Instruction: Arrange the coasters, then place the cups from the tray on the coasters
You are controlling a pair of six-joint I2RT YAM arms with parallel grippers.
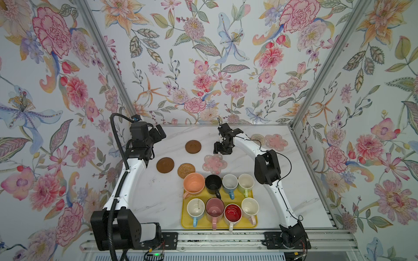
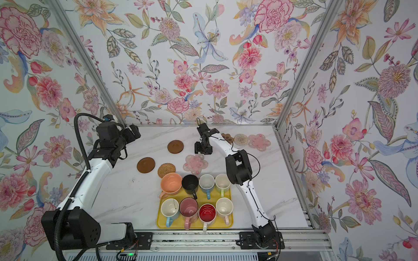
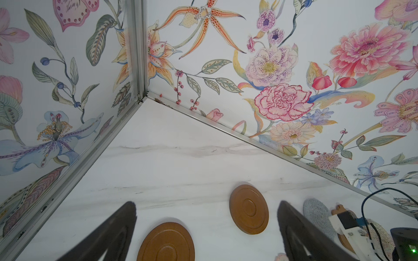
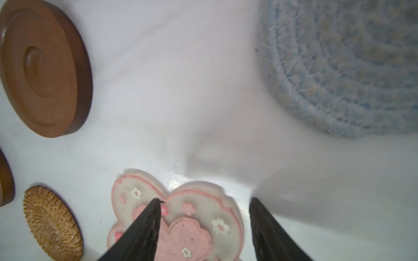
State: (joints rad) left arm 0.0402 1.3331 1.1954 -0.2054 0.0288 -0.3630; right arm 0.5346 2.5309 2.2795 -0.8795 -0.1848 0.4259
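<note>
Pink flower coaster (image 1: pixel 214 163) lies flat on the surface (image 1: pixel 158 198), beyond the tray's (image 1: pixel 184 223) far edge; probably light, thin, slightly flexible, so pinch a petal edge; right claw (image 4: pixel 206 200) hangs over it, parted, empty; left claw (image 3: pixel 207 203) gapes wide, far left

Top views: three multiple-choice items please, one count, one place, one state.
1. Handled mugs on the flat yellow rectangular tray?
A six
B seven
C eight
2. Woven rattan round coaster lies?
A on the tray
B flat beside the wide peach mug
C inside a mug
3. Right pincer?
A open, empty, above the pink flower-shaped coaster
B shut on a mug
C shut on the rattan coaster
Key:
C: two rows of four.
B: it sits off the tray, by that mug.
A: nothing gripped in the wrist view.
</note>
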